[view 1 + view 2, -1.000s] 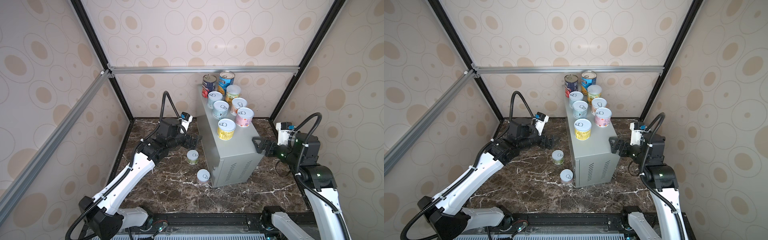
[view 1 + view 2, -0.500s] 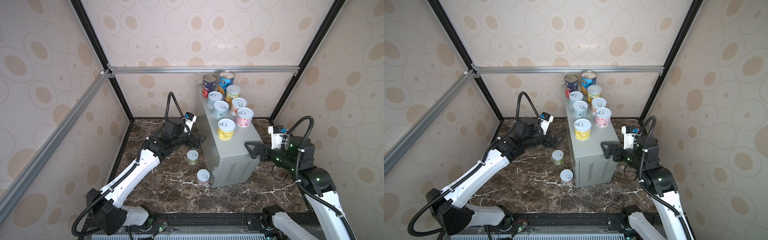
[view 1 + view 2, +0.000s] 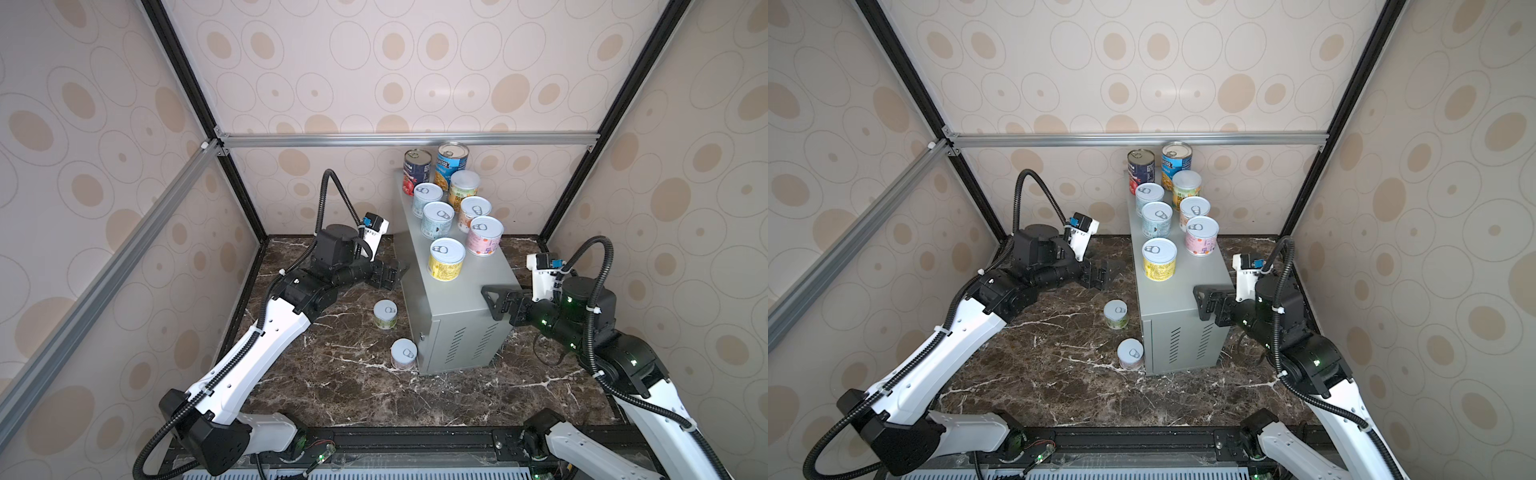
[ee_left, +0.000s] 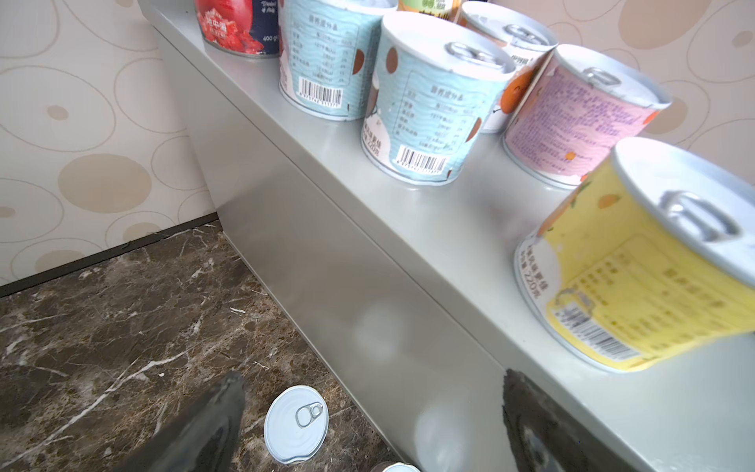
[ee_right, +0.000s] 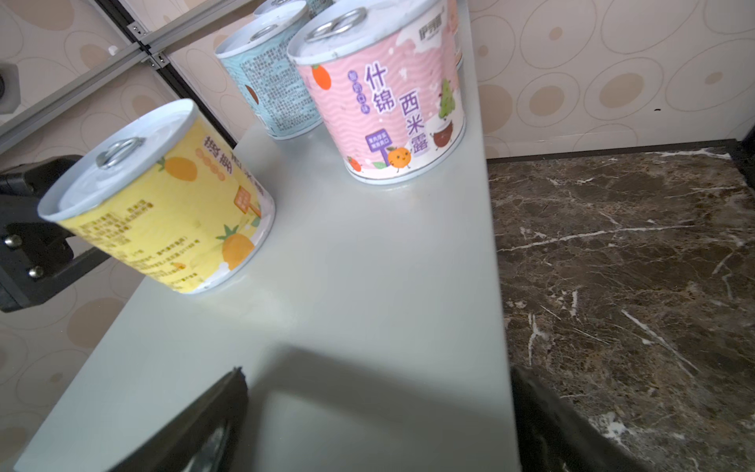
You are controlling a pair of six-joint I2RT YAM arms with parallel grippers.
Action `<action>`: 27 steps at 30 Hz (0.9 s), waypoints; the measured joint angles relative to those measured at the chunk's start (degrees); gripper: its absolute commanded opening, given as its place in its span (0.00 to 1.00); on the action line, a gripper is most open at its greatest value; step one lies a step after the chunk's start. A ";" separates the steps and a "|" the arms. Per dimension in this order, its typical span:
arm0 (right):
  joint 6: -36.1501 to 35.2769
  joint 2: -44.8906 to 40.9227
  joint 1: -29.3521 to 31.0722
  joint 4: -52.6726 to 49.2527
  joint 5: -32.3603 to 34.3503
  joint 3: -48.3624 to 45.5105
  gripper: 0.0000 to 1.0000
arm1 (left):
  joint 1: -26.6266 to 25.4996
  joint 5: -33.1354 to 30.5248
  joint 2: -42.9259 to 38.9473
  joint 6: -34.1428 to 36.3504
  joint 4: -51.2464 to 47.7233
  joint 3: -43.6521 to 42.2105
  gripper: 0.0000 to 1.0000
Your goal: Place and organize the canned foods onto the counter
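eight cans are up on the grey counter point(image 3: 461, 332) and two are down on the dark marble base point(image 3: 332, 386). at the far end, against the wall, the navy-red can point(image 3: 417, 170) and the blue-yellow can point(image 3: 451, 164) stand side by side. just in front of them is the green-yellow can point(image 3: 463, 189). from there two short rows run toward me. on the left are the rear pale blue can point(image 3: 427, 199) and the front pale blue can point(image 3: 437, 220), on the right the white-and-orange can point(image 3: 473, 212) and the pink can point(image 3: 483, 235). the yellow can point(image 3: 446, 257) stands alone nearest the front, with bare grey top before it. all eight are upright.

down on the marble, the green-labelled can point(image 3: 385, 314) stands apart from the counter's left wall. the other loose can point(image 3: 403, 354) sits just beside the front left corner; i can't tell whether it touches.

the left hand point(image 3: 399, 273) hangs by the top edge of the counter's left side, about level with the yellow can. its fingers point(image 4: 204, 429) are spread apart with nothing between them.

the right hand point(image 3: 492, 297) is at the counter's right edge near the front, spread wide and empty. its wrist view shows one of its fingers point(image 5: 196, 433) over the grey top and the other out past the edge, above the marble.
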 measured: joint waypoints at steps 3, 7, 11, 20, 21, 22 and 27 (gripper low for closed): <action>0.11 0.02 2.29 -0.04 1.14 0.07 1.00 | 0.04 0.46 -0.94 0.92 -1.07 0.37 0.98; 0.09 0.13 3.65 -0.37 1.95 0.39 1.00 | 0.11 3.39 -1.77 2.21 -1.73 0.81 0.98; -0.20 0.35 4.04 -1.38 2.73 1.18 1.00 | 0.13 7.39 -1.84 2.99 -2.71 1.11 0.98; -4.52 3.30 5.27 -8.61 5.75 9.99 1.00 | 0.13 8.92 -1.44 3.06 -3.50 2.14 0.96; -5.20 3.89 5.29 -9.22 6.51 11.61 1.00 | 0.13 8.96 -1.29 3.04 -3.52 2.51 0.94; -5.99 4.52 5.31 -9.90 7.39 13.42 1.00 | 0.11 9.05 -1.05 3.02 -3.48 2.89 0.93; -9.77 7.13 5.07 -11.72 11.78 20.57 1.00 | -1.38 8.94 -0.15 3.10 -3.61 4.26 0.90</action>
